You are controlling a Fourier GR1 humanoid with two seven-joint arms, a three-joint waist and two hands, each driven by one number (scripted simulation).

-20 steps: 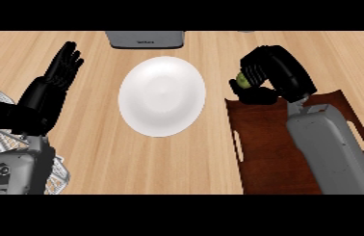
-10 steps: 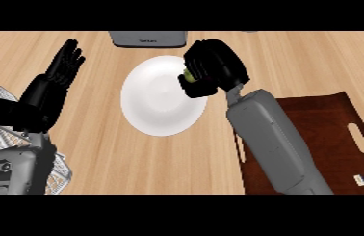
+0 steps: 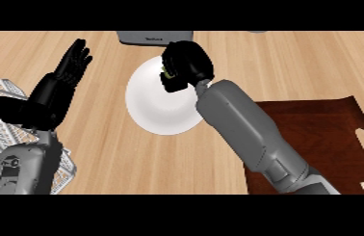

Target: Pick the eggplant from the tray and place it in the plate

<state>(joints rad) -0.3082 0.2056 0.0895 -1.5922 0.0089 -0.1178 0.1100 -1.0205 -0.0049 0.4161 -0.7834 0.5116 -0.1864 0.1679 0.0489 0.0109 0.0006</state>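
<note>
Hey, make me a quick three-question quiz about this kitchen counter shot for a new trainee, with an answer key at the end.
1. True or false: the right robot hand is curled shut above the white plate.
2. Which robot hand rests open with fingers up? A) left robot hand B) right robot hand
3. Fill in: the brown tray lies to the ____ of the plate in the head view.

Key: 1. True; a small green part shows inside its fingers, and the eggplant itself is mostly hidden. 2. A. 3. right.
</note>
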